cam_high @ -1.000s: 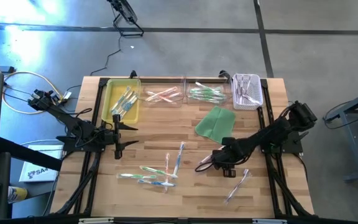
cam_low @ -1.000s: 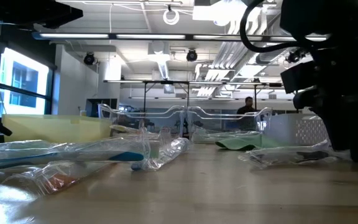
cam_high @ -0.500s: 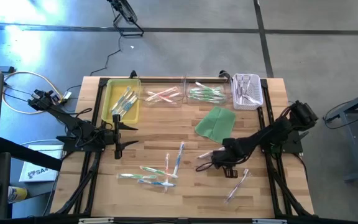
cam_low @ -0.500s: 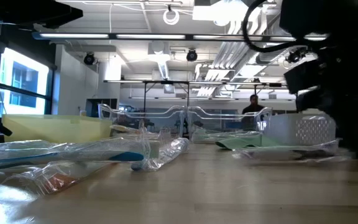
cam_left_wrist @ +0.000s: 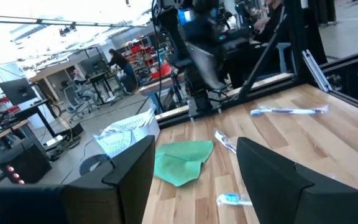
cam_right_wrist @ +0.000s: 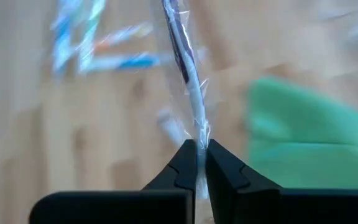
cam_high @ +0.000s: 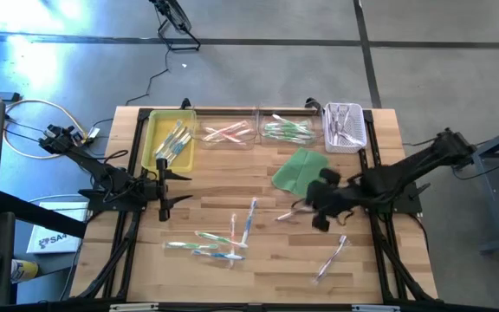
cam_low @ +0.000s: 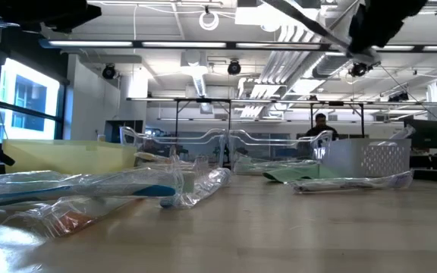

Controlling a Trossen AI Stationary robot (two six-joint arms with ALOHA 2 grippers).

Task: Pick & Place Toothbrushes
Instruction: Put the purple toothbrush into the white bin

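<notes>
My right gripper (cam_high: 307, 208) hangs above the table's middle right, near the green cloth (cam_high: 300, 171), shut on one wrapped toothbrush (cam_right_wrist: 185, 62) with a dark handle. In the low view it is up at the top edge (cam_low: 366, 34). Loose wrapped toothbrushes lie flat on the wood: a cluster (cam_high: 219, 241), one beside it (cam_high: 249, 217) and one near the front right (cam_high: 332, 258). My left gripper (cam_high: 177, 186) waits at the table's left, open, with nothing between its fingers (cam_left_wrist: 129, 171). My right gripper pinches one end of the toothbrush in its clear wrapper (cam_right_wrist: 199, 127) between its two fingertips. The fingers slant down from the table's right side. The toothbrush sticks out beyond the fingertips, crosswise to them, lifted clear of the table (cam_low: 309, 29).
Along the far edge stand a yellow tray (cam_high: 156, 147), two clear trays (cam_high: 228, 139) (cam_high: 286, 139) and a white basket (cam_high: 356, 139), all holding toothbrushes. Bare wood lies between the cloth and the loose toothbrushes.
My right gripper has risen steeply from the table, tipping as it went. It has carried the toothbrush up off the wood. In the low view it has left the table's surface and climbed to the picture's top.
</notes>
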